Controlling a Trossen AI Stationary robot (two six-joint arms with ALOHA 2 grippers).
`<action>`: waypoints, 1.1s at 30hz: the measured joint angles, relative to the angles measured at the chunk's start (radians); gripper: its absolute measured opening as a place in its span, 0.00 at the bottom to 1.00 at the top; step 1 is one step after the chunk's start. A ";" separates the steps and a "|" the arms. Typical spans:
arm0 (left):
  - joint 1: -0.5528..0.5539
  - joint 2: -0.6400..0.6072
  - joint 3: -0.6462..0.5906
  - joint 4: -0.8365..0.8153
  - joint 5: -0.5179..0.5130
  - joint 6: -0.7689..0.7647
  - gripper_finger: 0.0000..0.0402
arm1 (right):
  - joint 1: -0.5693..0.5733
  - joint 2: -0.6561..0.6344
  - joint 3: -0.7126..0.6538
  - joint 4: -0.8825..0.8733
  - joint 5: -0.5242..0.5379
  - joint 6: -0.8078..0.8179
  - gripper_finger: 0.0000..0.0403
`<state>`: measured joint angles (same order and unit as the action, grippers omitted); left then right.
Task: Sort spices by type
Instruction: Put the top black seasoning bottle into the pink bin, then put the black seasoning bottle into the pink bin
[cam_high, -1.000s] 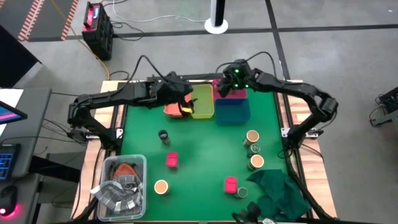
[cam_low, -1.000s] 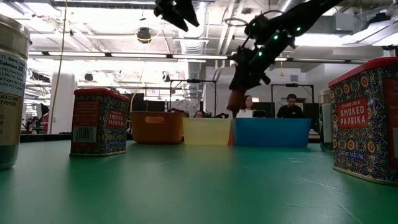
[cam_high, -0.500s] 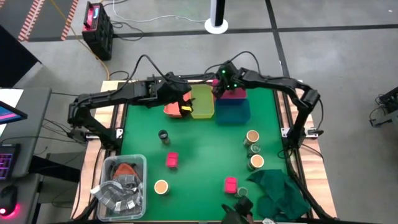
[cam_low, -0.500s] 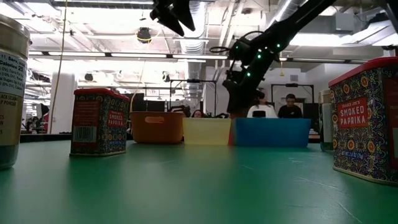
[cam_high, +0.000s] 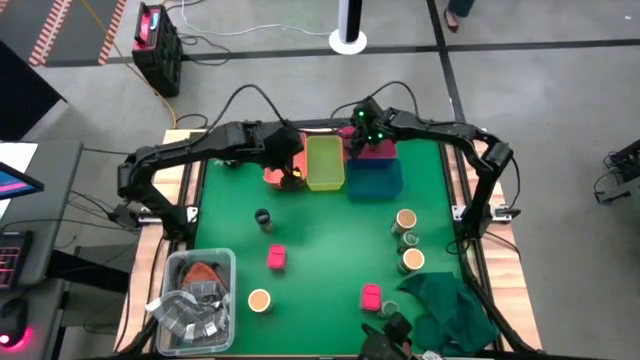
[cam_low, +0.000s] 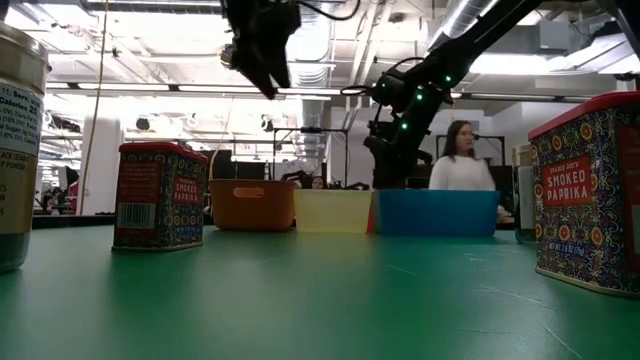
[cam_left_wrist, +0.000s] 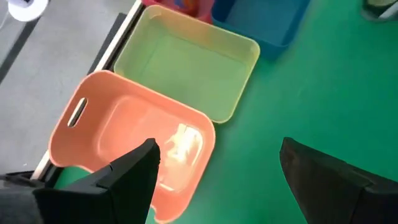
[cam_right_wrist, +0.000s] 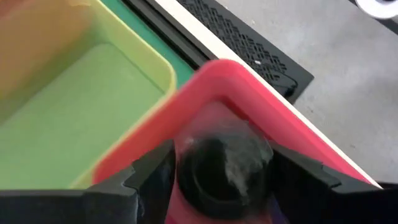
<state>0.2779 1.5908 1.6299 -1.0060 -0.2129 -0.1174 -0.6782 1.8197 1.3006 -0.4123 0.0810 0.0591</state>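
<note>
My right gripper (cam_high: 362, 141) hangs over the pink bin (cam_high: 380, 152) at the table's far edge, part open and letting go of a small dark-capped jar (cam_right_wrist: 224, 165). My left gripper (cam_high: 290, 172) is open and empty above the orange bin (cam_left_wrist: 134, 146), which is empty. On the green mat stand a dark-capped jar (cam_high: 262, 217), two pink cube boxes (cam_high: 277, 257) (cam_high: 371, 296), tan-topped jars (cam_high: 259, 299) (cam_high: 405, 219) (cam_high: 412, 260) and a green-capped jar (cam_high: 408, 240). My right gripper has opened around the dark-capped jar, which is dropping free between the two fingers (cam_right_wrist: 149, 177), one on each side. The fingers come from above, pointing down. The jar is over the pink bin's inside; its body below the cap is hidden.
The yellow-green bin (cam_high: 325, 163) and blue bin (cam_high: 374, 178) stand between and beside the orange and pink ones. A clear tub of odds and ends (cam_high: 195, 295) sits near left, a dark green cloth (cam_high: 450, 310) near right. A person (cam_low: 460, 155) stands beyond the table.
My right gripper, now letting go of the jar, has moved a little toward the table's left and down over the pink bin. My left gripper has come down and tipped above the orange bin, staying open.
</note>
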 joint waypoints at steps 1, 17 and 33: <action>-0.002 0.010 -0.001 0.005 0.000 0.000 0.79 | -0.002 -0.004 0.000 -0.013 -0.003 -0.001 0.67; -0.028 -0.101 -0.366 0.136 0.093 -0.259 0.79 | 0.027 -0.012 0.193 -0.218 -0.019 -0.018 0.78; -0.174 -0.107 -0.378 -0.036 0.112 -0.327 0.88 | 0.151 -0.012 0.526 -0.390 0.095 0.008 0.78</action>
<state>0.1039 1.4841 1.2523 -1.0422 -0.1008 -0.4444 -0.5269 1.8072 1.8262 -0.8019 0.1755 0.0673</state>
